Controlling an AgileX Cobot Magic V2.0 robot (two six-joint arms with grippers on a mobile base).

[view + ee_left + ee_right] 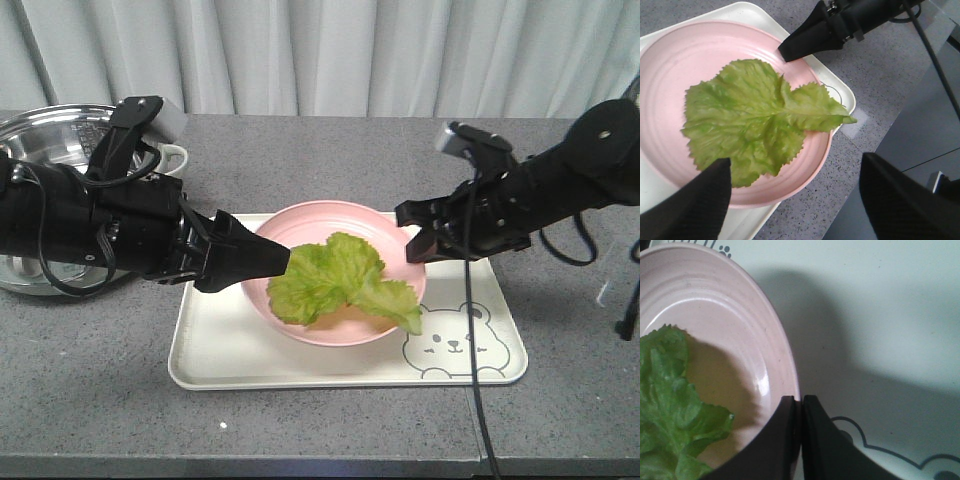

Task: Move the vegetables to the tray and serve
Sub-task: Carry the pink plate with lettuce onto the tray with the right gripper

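**Front view:** the pink plate (325,222) is held up on its right side over the tray (230,355). The vegetables (335,280), a ruffled green lettuce leaf, lie inside the plate, with one lobe lapping over its rim toward the bear drawing (455,342). The left gripper (283,260) points at the leaf from the plate's left side, and the right gripper (413,243) meets the plate's right rim. A steel pot (45,135) sits on the grey table (100,420) well to the plate's left. **Left wrist view:** the left gripper (795,165) has its claw spread wide. One finger (700,200) hangs over the plate (680,55) at the leaf's (750,120) edge, and the other is outside the plate. The right gripper's (789,50) dark tip sits at the plate's far rim. **Right wrist view:** the right gripper (801,401) has its fingers drawn together, pinching the plate's (715,315) rim. The leaf (665,415) lies within the plate, and the tray (880,315) lies beside it.
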